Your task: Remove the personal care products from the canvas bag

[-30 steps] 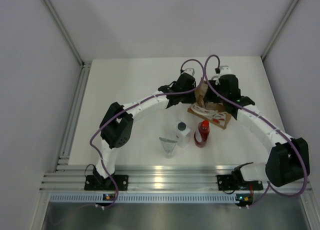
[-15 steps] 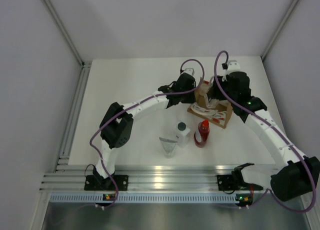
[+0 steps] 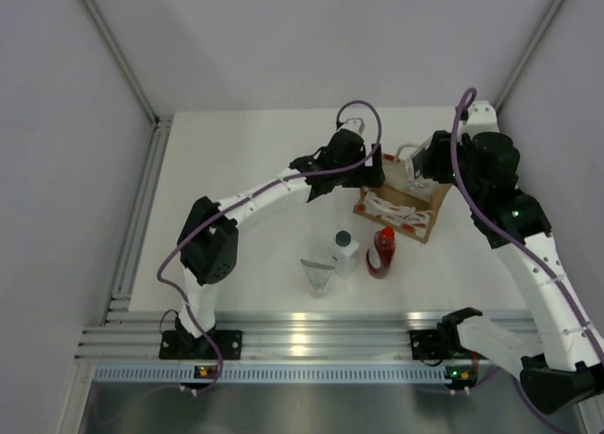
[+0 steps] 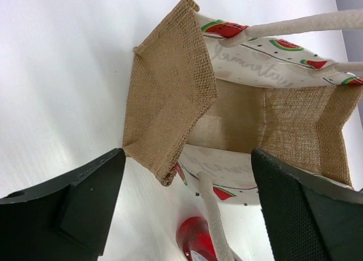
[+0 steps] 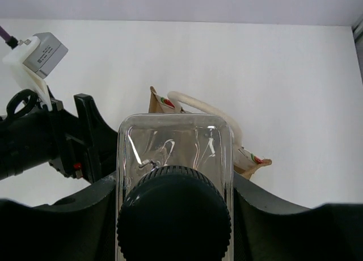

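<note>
The canvas bag [image 3: 401, 208] stands upright on the table. Its mouth faces the left wrist camera, and the part of its inside [image 4: 238, 119] that shows holds nothing. My left gripper [image 4: 188, 161] is open at the bag's brown edge, gripping nothing. My right gripper [image 5: 174, 193] is shut on the clear bottle [image 5: 173, 139] with a dark cap, raised above the bag's right end [image 3: 410, 160]. The white bottle [image 3: 344, 249], the red bottle [image 3: 382, 251] and the grey pouch [image 3: 318, 275] rest on the table in front of the bag.
White walls close in the table on the left, back and right. An aluminium rail [image 3: 311, 340] runs along the near edge by the arm bases. The bag's white rope handles [image 4: 295, 25] lie loose around its mouth.
My left gripper has opened and let go of the bag's edge. My right arm has risen and swung right, lifting the clear bottle out of the bag.
</note>
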You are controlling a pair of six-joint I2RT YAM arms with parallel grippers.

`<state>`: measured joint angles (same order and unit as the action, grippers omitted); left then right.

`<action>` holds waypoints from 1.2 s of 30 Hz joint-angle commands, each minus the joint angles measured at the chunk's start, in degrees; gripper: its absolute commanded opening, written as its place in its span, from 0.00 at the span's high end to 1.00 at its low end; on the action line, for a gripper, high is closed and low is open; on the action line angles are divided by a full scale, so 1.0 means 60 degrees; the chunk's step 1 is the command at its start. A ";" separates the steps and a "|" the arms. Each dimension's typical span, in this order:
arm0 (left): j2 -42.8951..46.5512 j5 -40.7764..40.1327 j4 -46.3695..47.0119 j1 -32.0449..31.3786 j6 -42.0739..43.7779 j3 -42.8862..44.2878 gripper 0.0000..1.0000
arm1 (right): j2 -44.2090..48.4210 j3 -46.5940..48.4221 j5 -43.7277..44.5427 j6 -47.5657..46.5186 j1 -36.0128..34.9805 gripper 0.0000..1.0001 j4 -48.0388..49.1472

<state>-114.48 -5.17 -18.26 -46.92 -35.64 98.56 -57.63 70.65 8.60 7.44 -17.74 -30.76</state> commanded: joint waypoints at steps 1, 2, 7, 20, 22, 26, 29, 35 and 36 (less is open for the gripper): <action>0.0724 0.0041 0.0129 0.0026 0.0080 0.0535 0.02 | 0.0697 0.0880 0.0529 -0.0112 0.0188 1.00 0.0413; 0.0768 0.0027 0.0129 0.0026 0.0066 0.0579 0.02 | 0.0756 0.0910 0.0558 -0.0098 0.0188 1.00 0.0294; 0.1164 -0.0163 0.0129 0.0026 0.0197 0.0740 0.02 | 0.1298 0.1056 0.0632 -0.0142 0.0202 1.00 -0.0511; 0.3579 -0.0514 0.0129 0.0012 0.0490 0.0025 0.02 | 0.2982 -0.0099 -0.0115 0.0341 0.0188 1.00 -0.2138; 0.4192 -0.0880 0.0129 0.0012 0.0592 -0.0515 0.02 | 0.3319 -0.0726 -0.0494 0.0385 0.0188 1.00 -0.2080; 0.5160 -0.1437 0.0099 0.0012 0.0520 -0.1557 0.02 | 0.3832 -0.1915 -0.1360 0.0663 0.0188 1.00 -0.1611; 0.5732 -0.1658 -0.0149 0.0026 0.0403 -0.2144 0.02 | 0.4140 -0.2604 -0.1171 0.0737 0.0188 1.00 -0.1582; 0.6495 -0.2314 -0.1027 0.0026 0.0403 -0.2876 0.02 | 0.4463 -0.3820 -0.1127 0.1117 0.0129 1.00 -0.1232; 0.6598 -0.2462 -0.1159 0.0026 0.0403 -0.2921 0.02 | 0.4376 -0.4068 -0.0908 0.1263 0.0100 1.00 -0.1216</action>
<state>-77.87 -15.68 -22.15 -46.87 -33.12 82.30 -32.75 46.52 2.46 11.99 -17.69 -48.36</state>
